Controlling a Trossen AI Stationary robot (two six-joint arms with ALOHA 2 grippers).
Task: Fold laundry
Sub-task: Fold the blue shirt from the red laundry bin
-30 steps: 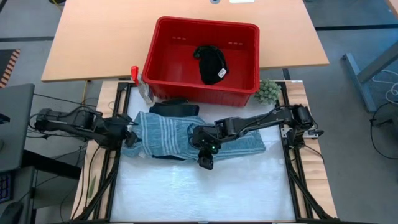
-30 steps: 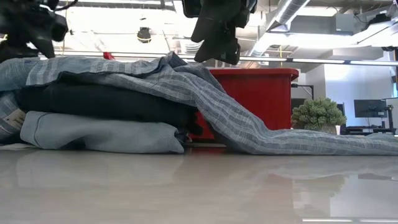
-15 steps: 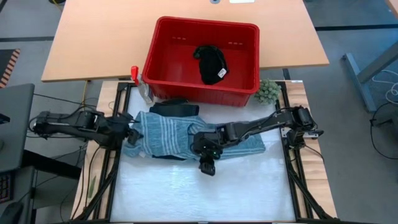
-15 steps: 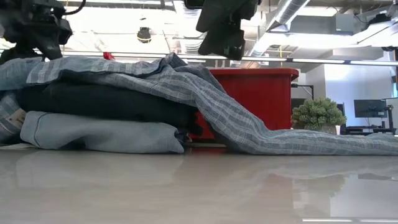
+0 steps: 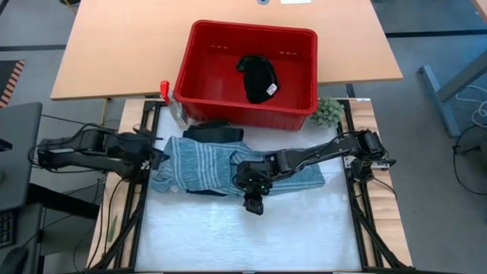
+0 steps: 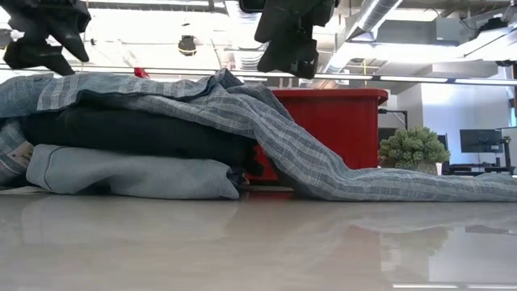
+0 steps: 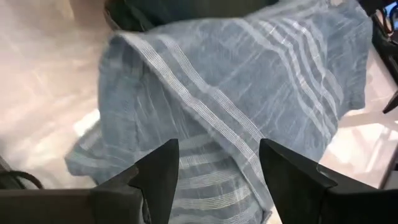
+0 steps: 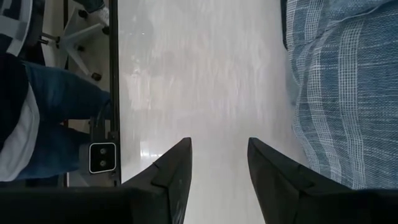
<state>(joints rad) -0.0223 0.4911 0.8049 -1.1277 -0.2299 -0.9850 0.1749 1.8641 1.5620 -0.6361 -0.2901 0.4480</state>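
Note:
A grey-blue striped cloth (image 5: pixel 213 167) lies draped over a stack on the table. In the low view it covers a dark navy garment (image 6: pixel 137 133), which rests on a folded light blue one (image 6: pixel 121 174), and its right end trails down onto the tabletop (image 6: pixel 420 187). A dark garment (image 5: pixel 214 132) lies just beyond the stack. A black garment with a white tag (image 5: pixel 259 78) sits in the red basket (image 5: pixel 199 53). My left gripper (image 7: pixel 217 174) hovers open above the striped cloth's left end. My right gripper (image 8: pixel 217 168) hovers open over bare table at the cloth's near edge.
The red basket stands at the far edge of the work surface, with a small green plant (image 5: pixel 329 112) at its right. The near half of the white tabletop (image 5: pixel 243 236) is free room. A person's legs (image 8: pixel 37 106) show beyond the table's edge.
My left gripper has risen and shifted a little toward the table's far side, its fingers staying apart. The cloth stack has kept its shape.

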